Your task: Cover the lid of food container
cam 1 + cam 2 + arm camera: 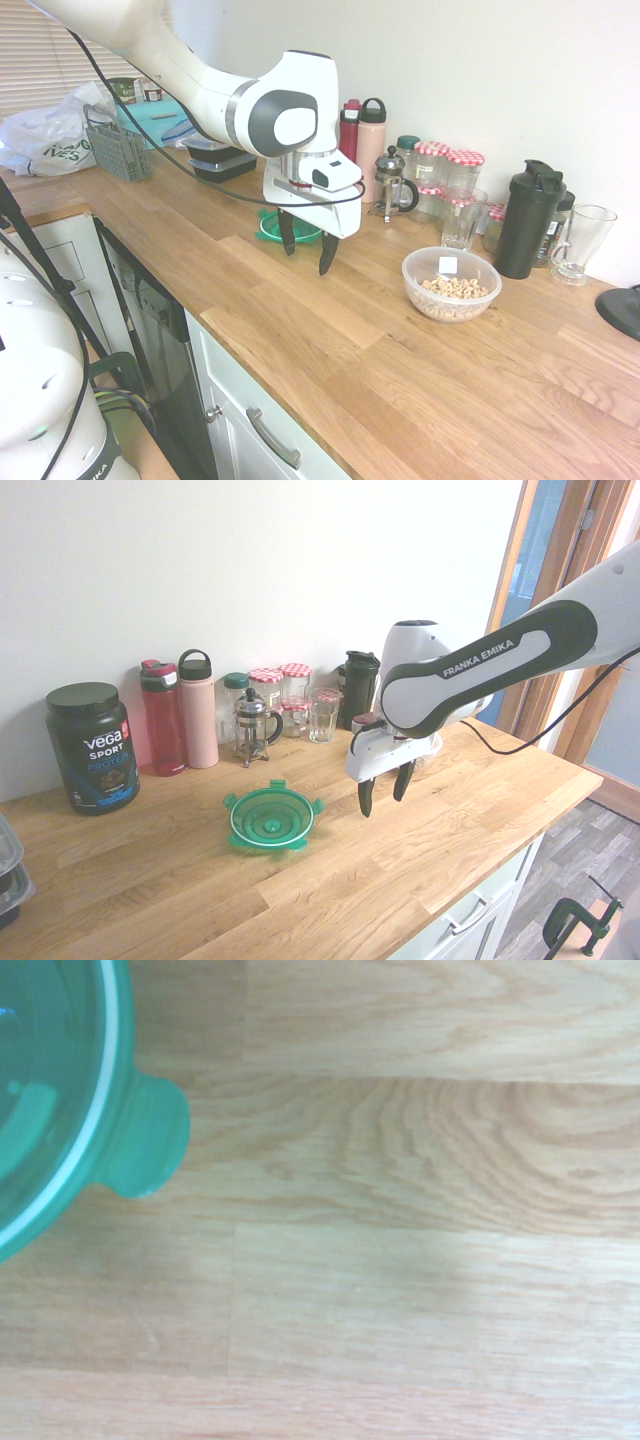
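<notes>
My arm reaches in over the wooden bench (pixel 420 380) with the wrist turned straight down, so my jaws (pixel 305 252) point at the planks and hang a little above them. The two dark fingers (pixel 365 796) stand apart with nothing between them: open, moderately wide, holding nothing.

The lid (pixel 271 818) lies flat on the bench just beside my jaws, not touching them. It is round, translucent green plastic, with small rounded snap tabs sticking out from its rim and raised concentric rings inside. My wrist view catches only its edge (pixel 60 1110): a pale ring running along the rim and one smooth, rounded tab, against warm oak boards with wavy grain.

The food container (pixel 452 283) sits well apart from the lid, on the other side of my jaws. It is a translucent round plastic bowl, uncovered, with pale ring-shaped cereal pieces in the bottom and a small white label on the far wall above them.

Along the wall behind stand a French press (pixel 251 726) with a glass body and metal frame, a dark red bottle (pixel 162 718), a pink bottle (pixel 198 710) with a black loop cap, glass jars with red checked lids (pixel 266 676), and a black tub (pixel 89 747) with a printed label.
</notes>
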You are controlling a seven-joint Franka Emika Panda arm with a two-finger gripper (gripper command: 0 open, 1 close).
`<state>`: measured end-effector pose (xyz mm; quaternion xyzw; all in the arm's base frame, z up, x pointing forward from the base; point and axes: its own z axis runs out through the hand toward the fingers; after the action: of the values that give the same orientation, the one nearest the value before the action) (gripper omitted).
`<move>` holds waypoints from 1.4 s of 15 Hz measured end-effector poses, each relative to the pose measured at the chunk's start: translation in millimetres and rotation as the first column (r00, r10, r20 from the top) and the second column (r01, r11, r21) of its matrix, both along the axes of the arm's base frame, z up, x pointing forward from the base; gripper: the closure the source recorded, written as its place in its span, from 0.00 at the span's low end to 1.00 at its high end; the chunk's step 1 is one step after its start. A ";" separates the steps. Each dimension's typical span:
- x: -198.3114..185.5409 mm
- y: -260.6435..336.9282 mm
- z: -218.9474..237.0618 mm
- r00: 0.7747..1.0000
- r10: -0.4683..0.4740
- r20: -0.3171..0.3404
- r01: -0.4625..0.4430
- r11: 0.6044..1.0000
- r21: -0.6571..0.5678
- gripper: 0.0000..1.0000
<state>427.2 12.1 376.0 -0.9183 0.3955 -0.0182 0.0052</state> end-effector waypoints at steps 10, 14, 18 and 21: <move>75.0 3.2 43.0 0.968 0.224 0.115 -0.249 0.921 0.299 0.00; 120.5 4.5 8.7 0.932 0.336 0.134 -0.358 0.803 0.476 0.00; 147.1 0.2 -9.1 0.931 0.343 0.126 -0.359 0.790 0.496 0.00; 157.3 5.4 -12.9 0.938 0.326 0.121 -0.338 0.774 0.536 0.00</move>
<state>584.5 17.5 363.1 -0.9328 0.2160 0.0874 0.2751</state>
